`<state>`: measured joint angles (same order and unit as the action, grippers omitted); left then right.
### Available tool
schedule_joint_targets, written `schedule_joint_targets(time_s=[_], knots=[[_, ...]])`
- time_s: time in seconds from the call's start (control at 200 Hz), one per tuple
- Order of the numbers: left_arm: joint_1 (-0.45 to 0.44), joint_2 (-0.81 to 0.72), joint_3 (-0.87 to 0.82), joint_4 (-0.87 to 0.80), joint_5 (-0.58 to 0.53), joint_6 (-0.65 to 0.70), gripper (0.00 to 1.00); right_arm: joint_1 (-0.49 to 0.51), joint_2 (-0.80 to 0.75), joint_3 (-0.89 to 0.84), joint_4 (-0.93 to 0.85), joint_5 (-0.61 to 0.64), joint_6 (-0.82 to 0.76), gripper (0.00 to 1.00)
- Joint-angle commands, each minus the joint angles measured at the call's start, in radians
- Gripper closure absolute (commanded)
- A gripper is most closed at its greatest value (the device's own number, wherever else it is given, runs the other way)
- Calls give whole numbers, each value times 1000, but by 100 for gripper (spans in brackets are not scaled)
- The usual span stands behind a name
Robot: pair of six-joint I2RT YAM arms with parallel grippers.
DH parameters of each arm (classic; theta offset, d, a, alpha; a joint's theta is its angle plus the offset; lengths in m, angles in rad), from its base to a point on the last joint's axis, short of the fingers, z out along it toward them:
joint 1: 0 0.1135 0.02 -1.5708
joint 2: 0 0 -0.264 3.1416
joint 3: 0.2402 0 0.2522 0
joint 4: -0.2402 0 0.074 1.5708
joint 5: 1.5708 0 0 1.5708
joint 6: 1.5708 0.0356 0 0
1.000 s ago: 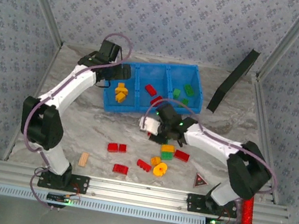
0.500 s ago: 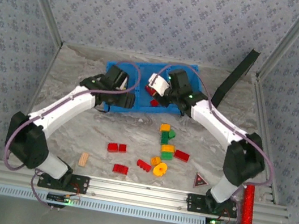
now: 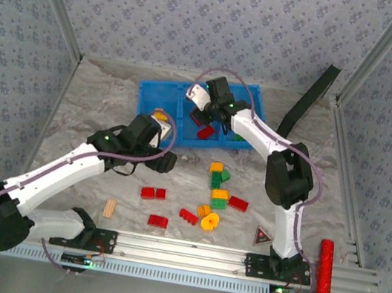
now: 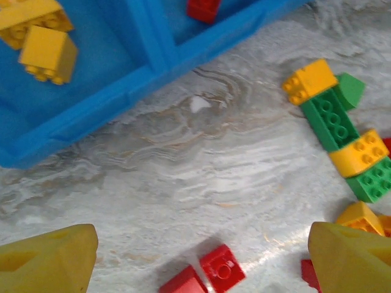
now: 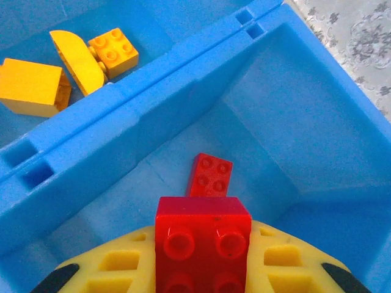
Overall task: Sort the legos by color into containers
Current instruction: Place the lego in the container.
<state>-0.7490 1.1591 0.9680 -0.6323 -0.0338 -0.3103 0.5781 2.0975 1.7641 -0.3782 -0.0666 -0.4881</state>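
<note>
Top external: marbled table (image 3: 92, 91), papered walls (image 3: 224, 23); left pincer (image 4: 197, 253) agape; right pincer (image 5: 201, 268) tight on red brick (image 5: 203, 229).

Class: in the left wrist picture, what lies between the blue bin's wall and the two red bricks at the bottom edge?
Nothing. In the left wrist view, the table between the blue bin and the red bricks is bare marble.
</note>
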Motion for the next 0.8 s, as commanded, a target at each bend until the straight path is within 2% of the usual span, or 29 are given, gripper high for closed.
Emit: schedule_joint_targets(time_s=[0.0, 0.145, 0.37, 0.63, 0.795], knots=[[-60, -11, -27, 50, 46, -54, 11, -3, 54, 57, -62, 8, 37, 78], [-157, 48, -19, 68, 38, -85, 11, 3, 97, 73, -64, 38, 54, 75], [-329, 213, 81, 90, 77, -68, 10, 25, 122, 74, -65, 60, 62, 71], [-479, 380, 178, 117, 99, -148, 10, 25, 121, 70, -81, 79, 55, 67], [-557, 454, 232, 111, 94, -192, 11, 24, 112, 52, -71, 90, 65, 58]])
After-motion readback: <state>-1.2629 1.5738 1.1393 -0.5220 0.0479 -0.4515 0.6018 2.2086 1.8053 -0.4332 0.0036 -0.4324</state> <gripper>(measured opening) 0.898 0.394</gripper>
